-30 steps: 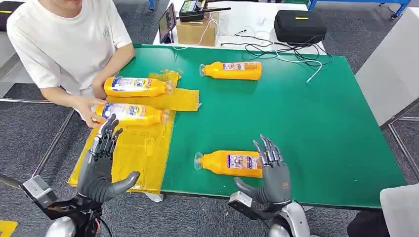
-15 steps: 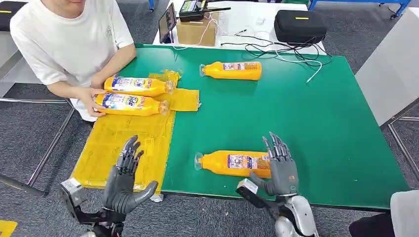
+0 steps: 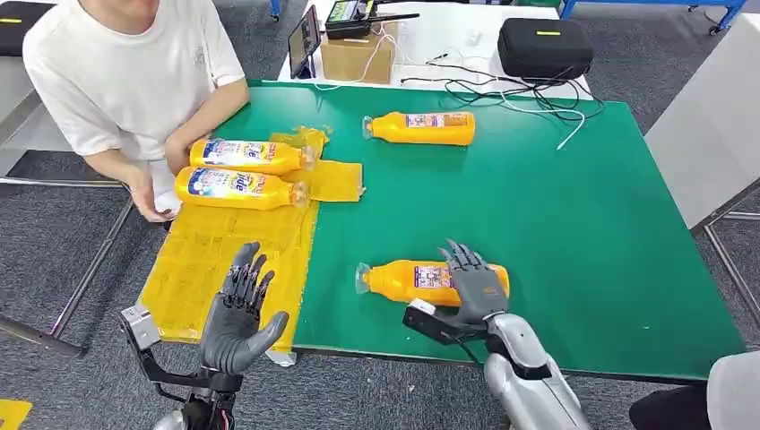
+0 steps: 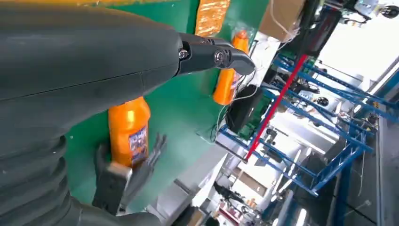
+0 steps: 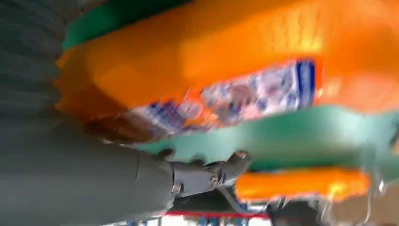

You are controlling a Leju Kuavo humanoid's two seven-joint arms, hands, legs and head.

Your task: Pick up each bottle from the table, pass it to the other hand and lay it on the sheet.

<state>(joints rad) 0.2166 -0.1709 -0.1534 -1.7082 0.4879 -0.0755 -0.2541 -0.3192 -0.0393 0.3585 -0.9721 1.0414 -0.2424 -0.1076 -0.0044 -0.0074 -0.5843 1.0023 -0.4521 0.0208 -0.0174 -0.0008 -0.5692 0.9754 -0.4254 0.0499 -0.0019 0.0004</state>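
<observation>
The near orange bottle (image 3: 403, 280) lies on its side on the green table (image 3: 556, 206), neck to the left. My right hand (image 3: 475, 288) lies over its base end with the fingers stretched over the top. In the right wrist view my index finger stands off the bottle (image 5: 211, 61), with green table showing between them. My left hand (image 3: 237, 313) is open and holds nothing above the near edge of the yellow sheet (image 3: 224, 251). Two bottles (image 3: 246, 155) (image 3: 235, 188) lie side by side on the sheet. Another bottle (image 3: 421, 128) lies at the table's far side.
A person in a white shirt (image 3: 125, 81) sits at the far left, one hand (image 3: 143, 197) just off the sheet's edge. Behind the table are a cardboard box (image 3: 357, 55), a black case (image 3: 543, 45) and loose cables (image 3: 502, 90).
My right hand has moved forward onto the near bottle, which shifted slightly away from me. My left hand drifted right. The person slid a bottle further onto the sheet and drew the hand back.
</observation>
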